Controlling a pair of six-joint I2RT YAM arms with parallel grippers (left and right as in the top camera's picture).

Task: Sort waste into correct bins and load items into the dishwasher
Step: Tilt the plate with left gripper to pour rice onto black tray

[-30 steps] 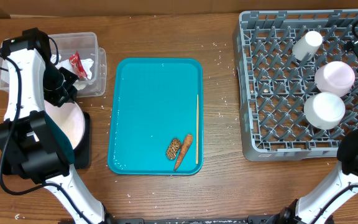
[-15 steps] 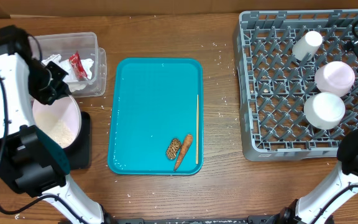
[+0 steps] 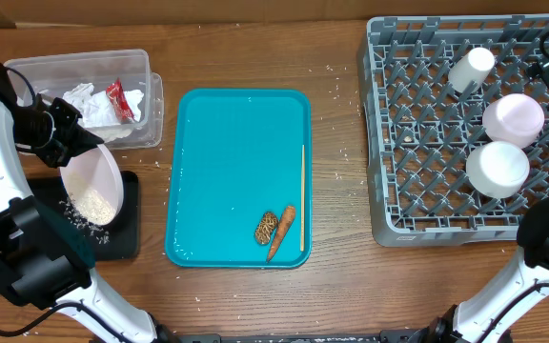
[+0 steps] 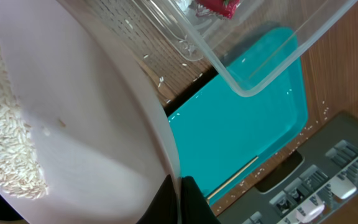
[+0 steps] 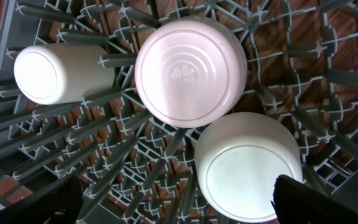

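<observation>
The left gripper (image 3: 53, 133) was closed on the rim of the plate (image 3: 91, 184), which was held tilted over the black tray (image 3: 122, 233). The rice (image 3: 93, 204) was gathered at the plate's low edge, and loose grains were scattered on the tray beneath. The step in hand was judged to be the tipping of rice off the plate into that tray; a steeper tilt was probably called for next, then a carry across to the rack (image 3: 417, 143). The plate was smooth, glossy and round; the rice was fine and loose.

Red wrapper (image 3: 119, 99) and crumpled paper (image 3: 89, 103) lay in the clear tub (image 3: 141, 59). On the teal tray (image 3: 227, 124), carrot (image 3: 282, 231), speckled lump (image 3: 266, 227) and thin chopstick (image 3: 302, 195) remained.

The right gripper (image 5: 173, 205) hung spread wide and empty above the pegged grey rack, where two bowls (image 3: 514, 118) and a cup (image 3: 471, 69) stood upturned.
</observation>
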